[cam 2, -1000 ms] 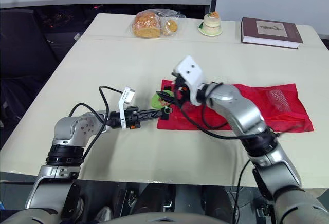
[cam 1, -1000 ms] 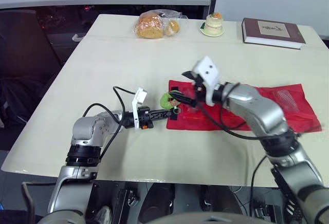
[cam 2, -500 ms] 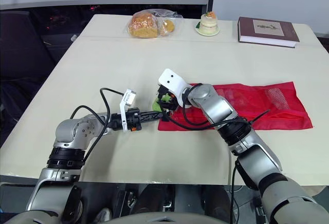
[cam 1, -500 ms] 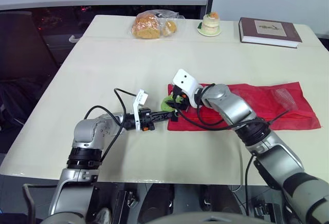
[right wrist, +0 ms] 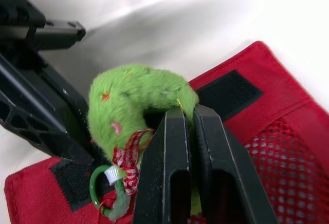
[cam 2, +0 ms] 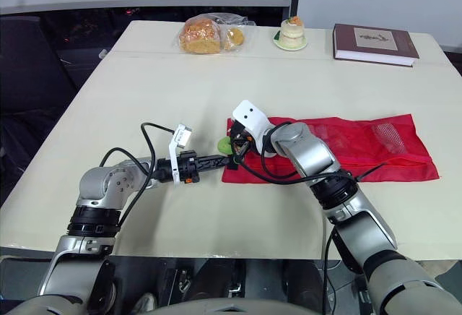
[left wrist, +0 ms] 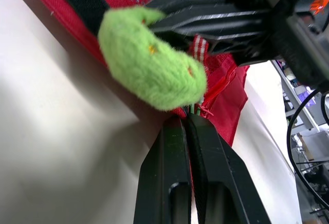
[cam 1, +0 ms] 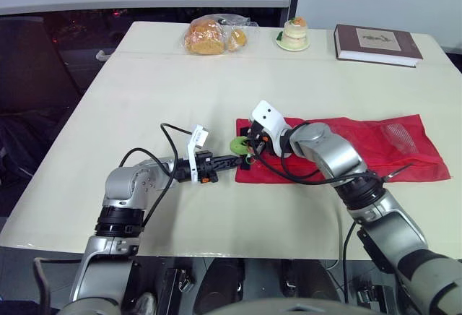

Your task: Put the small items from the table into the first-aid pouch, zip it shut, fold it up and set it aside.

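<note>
- Pinching the green plush ring (right wrist: 134, 94), the right end effector (right wrist: 188, 112) is squeezing the ring's fuzzy rim between its fingers.
- The left end effector (left wrist: 187, 119) is gripping the pouch's left edge just beneath the ring, its fingers pressed together.
- The red first-aid pouch (cam 1: 361, 139) is lying flat and unfolded on the worktop (cam 1: 180, 84), with the ring at its left end.

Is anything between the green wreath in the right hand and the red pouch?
Nothing visible: the right hand pinches the green wreath at the red pouch's left end, with the left hand clamped on that edge.
</note>
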Available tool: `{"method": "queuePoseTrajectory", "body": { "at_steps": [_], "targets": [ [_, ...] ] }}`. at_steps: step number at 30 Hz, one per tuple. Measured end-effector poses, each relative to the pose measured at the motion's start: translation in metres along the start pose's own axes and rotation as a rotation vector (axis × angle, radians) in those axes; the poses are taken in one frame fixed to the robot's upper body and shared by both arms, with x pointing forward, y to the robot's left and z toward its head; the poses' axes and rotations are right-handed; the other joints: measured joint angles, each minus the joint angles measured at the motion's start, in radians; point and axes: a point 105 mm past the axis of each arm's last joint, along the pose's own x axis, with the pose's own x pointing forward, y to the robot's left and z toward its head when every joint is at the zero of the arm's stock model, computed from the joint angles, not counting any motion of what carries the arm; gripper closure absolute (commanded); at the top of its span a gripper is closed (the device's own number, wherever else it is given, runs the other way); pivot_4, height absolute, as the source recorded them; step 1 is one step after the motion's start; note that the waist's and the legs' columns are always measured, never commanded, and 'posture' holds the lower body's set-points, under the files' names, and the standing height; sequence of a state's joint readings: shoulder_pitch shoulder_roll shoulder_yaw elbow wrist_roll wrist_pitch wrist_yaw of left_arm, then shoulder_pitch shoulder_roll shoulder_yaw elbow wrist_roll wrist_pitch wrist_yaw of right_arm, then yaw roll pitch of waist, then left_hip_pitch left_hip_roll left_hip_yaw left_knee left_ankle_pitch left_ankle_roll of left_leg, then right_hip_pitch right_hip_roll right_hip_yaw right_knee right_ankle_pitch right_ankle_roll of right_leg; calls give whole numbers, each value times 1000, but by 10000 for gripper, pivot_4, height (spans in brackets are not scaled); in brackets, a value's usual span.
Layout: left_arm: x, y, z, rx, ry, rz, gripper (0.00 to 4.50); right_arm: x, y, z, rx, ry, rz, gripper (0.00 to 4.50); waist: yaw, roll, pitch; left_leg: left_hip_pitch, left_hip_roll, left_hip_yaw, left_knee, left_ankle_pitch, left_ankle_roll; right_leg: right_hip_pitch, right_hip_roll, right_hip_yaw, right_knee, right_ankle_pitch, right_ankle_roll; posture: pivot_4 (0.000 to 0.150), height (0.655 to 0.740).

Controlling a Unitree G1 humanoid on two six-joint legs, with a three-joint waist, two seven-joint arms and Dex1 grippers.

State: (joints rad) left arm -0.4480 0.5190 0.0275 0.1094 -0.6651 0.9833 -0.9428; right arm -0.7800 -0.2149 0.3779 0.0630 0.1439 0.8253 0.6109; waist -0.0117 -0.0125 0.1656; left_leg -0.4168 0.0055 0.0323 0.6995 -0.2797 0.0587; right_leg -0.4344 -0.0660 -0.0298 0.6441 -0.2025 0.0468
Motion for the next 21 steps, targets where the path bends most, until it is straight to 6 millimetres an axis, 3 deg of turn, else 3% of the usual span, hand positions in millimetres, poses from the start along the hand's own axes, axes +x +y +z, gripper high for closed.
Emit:
{"method": "queuePoseTrajectory", "body": {
  "at_steps": [4,9,14,17,20,21],
  "targets": [
    [-2,2,1,10,-3,13,45000,-25,-18,17,-2,-88,-114,44666,-1,0,0,0,0,0,0,0,0,0,0,0,0,0,0,1500,7289],
    [-9,11,2,15,-9,51,45000,-63,-20,8,6,-81,-222,44666,0,0,0,0,0,-1,0,0,0,0,0,0,0,0,0,1500,7289],
    [-11,13,8,30,-19,53,45000,-76,-17,0,-10,-44,-261,44666,-2,0,0,0,0,0,0,0,1,0,1,0,0,0,0,1500,7289],
    [-15,20,8,34,-13,73,45000,-96,-19,-15,-20,-6,-324,44666,5,0,0,0,0,-2,0,-1,1,0,1,-1,0,0,0,1500,7289],
    [-26,33,8,32,-4,128,45000,-127,-38,-52,32,93,-471,44666,6,0,0,0,0,0,0,-1,1,1,1,0,-1,0,0,1500,7289],
    [-27,34,8,33,-5,130,45000,-130,-41,-55,39,99,-491,44666,3,0,0,0,0,0,0,-1,1,0,1,0,-1,0,0,1500,7289]
  ]
}}
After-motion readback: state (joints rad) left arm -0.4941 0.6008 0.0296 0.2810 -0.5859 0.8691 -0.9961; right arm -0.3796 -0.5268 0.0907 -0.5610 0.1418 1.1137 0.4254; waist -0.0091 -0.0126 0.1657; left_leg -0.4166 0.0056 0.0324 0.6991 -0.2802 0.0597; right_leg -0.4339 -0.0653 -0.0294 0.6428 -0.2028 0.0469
